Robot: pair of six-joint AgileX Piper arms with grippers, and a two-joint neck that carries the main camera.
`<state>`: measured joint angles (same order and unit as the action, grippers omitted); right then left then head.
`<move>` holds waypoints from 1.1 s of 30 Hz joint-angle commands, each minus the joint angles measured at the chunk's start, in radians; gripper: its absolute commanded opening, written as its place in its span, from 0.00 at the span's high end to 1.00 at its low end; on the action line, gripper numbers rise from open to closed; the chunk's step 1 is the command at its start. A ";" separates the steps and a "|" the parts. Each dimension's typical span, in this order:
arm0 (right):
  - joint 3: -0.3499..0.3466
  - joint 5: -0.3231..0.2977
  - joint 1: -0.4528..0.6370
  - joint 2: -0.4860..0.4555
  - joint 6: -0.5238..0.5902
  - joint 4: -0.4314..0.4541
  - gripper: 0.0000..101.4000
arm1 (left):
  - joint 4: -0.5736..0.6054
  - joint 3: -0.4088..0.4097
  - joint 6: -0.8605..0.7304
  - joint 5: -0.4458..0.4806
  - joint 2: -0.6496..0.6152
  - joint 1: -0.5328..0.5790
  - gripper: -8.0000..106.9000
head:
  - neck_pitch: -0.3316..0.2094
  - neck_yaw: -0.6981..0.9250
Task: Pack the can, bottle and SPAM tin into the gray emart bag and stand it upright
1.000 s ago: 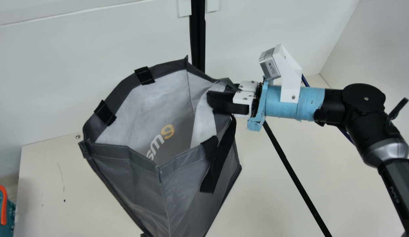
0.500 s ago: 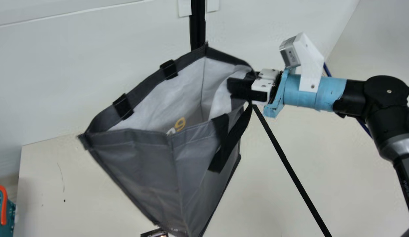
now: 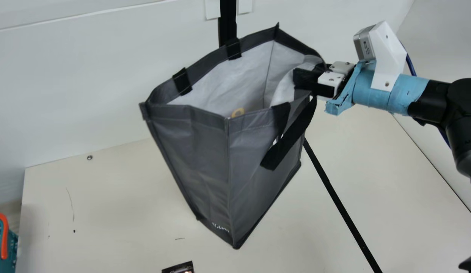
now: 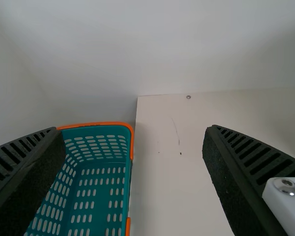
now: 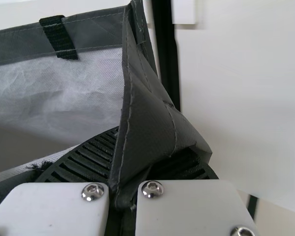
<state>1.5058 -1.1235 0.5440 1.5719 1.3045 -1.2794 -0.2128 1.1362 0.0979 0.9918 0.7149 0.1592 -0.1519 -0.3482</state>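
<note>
In the main view the gray emart bag hangs tilted from the right gripper, whose fingers pinch a fold of its rim; whether its lowest corner touches the desk is hard to judge. The mouth gapes, showing pale lining and a scrap of yellow print, but the near wall hides the bag's floor, so its contents cannot be told. A black strap dangles down its side. Closer up, in the right wrist view, gray cloth covers much of the fingers, and the bag runs out of the picture. A small dark item on the desk is cut off by the main view's lower edge, too little of it to name. The left gripper's fingers are spread wide, one partly overlapping a teal basket that its wrist view crops.
</note>
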 commanded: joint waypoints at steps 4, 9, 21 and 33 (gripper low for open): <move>0.031 0.061 0.032 0.019 -0.026 0.026 1.00 | 0.000 0.000 0.000 0.000 0.000 0.000 0.15 | -0.023 -0.001; 0.066 0.109 0.070 0.040 -0.052 0.050 1.00 | 0.000 0.000 0.000 0.000 0.000 0.000 0.15 | -0.023 -0.001; 0.163 0.152 0.166 0.091 -0.111 0.096 1.00 | 0.000 0.000 0.000 0.000 0.000 0.000 0.15 | -0.023 -0.001; 0.292 0.153 0.283 0.166 -0.162 0.150 1.00 | 0.000 0.000 0.000 0.000 0.000 0.000 0.15 | -0.023 -0.001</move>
<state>1.7830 -0.9700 0.8177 1.7326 1.1428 -1.1357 -0.2128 1.1362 0.0979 0.9918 0.7149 0.1592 -0.1519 -0.3482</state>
